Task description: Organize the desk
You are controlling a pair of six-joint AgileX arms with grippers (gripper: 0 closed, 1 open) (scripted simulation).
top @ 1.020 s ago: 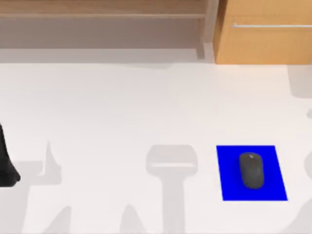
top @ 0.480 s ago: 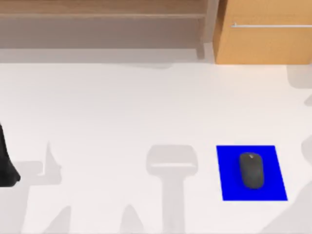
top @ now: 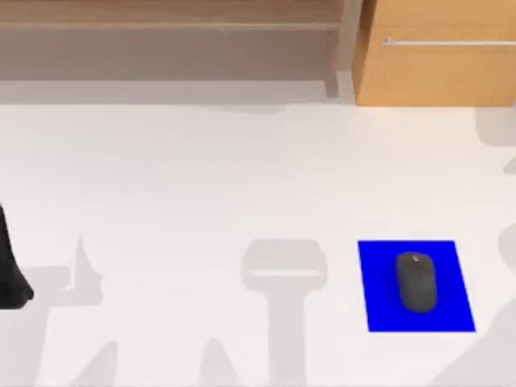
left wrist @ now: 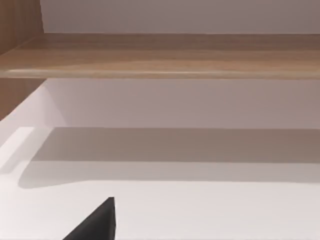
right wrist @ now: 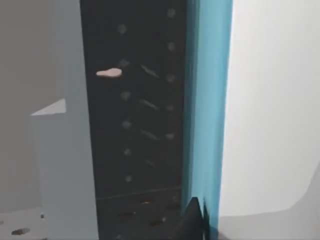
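The wide white desk (top: 201, 185) lay flat across the top view, with its light-wood open shelf (top: 169, 28) along the far edge and a light-wood drawer front with a thin metal handle (top: 439, 56) at the far right. Near the front right sat a small blue rectangular mat (top: 379, 310), and on it a dark grey computer mouse (top: 415, 282), its long axis running from the near edge toward the shelf and its body inside the mat's borders.

The left arm's black gripper (top: 10, 278) stood at the far left edge of the table, well apart from the mat; whether its fingers were spread or closed could not be told. The left wrist view looked toward the shelf board (left wrist: 160, 55) over bare white desk surface (left wrist: 210, 210), with one dark fingertip (left wrist: 97, 222) at the frame's edge.

The right wrist view showed a dark dotted panel (right wrist: 135, 115) with a blue edge (right wrist: 207, 100) beside a white surface, and a dark tip (right wrist: 192, 220); what these surfaces were could not be made out, nor the state of the right gripper.

As a judgement, the mouse already lay on its mat, the broad middle of the desk gave open room, and the mat lay toward the right arm's side.
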